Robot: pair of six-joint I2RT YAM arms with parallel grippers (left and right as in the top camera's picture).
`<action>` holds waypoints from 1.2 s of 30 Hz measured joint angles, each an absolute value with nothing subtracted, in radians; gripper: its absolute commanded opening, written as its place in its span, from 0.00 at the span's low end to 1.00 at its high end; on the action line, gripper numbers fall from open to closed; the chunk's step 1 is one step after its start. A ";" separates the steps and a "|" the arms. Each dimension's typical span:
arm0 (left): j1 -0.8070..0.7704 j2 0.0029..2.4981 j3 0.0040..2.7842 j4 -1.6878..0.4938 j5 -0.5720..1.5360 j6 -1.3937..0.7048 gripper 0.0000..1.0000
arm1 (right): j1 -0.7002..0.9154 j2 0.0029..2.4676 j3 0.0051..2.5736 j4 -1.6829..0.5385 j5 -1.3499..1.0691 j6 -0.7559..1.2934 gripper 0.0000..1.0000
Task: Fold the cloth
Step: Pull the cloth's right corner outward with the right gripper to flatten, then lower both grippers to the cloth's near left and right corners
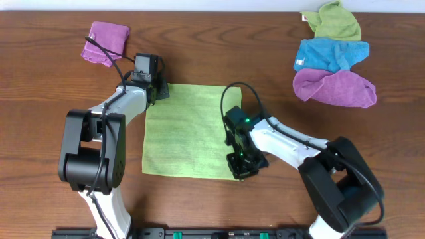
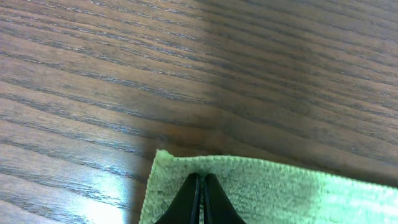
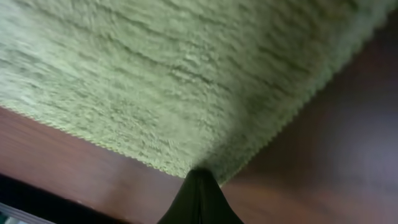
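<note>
**A:** Where does the cloth (image 1: pixel 189 129) lie?

**B:** Flat and spread out in the middle of the tabletop (image 1: pixel 219 40). It is nearly square, so it has no real long axis. The arms sit at opposite ends of one diagonal: the left gripper (image 1: pixel 160 91) at the far-left corner, the right gripper (image 1: pixel 242 172) at the near-right one.

**A:** So which way does the fabric run from each?

**B:** From the left gripper it runs toward the robot and rightward. From the right gripper it runs away and leftward. Neither arm is nearer, since each is at its own corner.

**A:** And the jaws?

**B:** Both pairs are pressed together, with the tips right at the hem in each wrist view. Whether any fabric is caught between them cannot be told, because the tips hide that spot. The right wrist view is also blurred, and in the overhead view the right arm covers its corner.
</note>
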State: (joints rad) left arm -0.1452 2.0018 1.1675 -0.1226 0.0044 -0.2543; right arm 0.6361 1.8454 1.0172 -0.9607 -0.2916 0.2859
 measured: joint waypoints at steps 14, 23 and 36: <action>-0.144 1.901 1.181 -0.136 0.020 -0.249 0.66 | 0.637 1.632 1.016 -0.970 -0.222 0.307 0.02; -0.107 1.615 1.221 -0.404 0.023 -0.233 0.74 | 0.616 1.414 1.016 -0.972 -0.212 0.307 0.02; 0.077 1.510 1.101 -0.886 0.318 -0.181 0.72 | 0.306 1.351 1.014 -0.984 -0.326 0.241 0.36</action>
State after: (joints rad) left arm 0.0772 1.5097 1.1007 -0.8856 0.3176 -0.1810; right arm 0.3061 1.3506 1.0142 -0.9840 -0.3256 0.2409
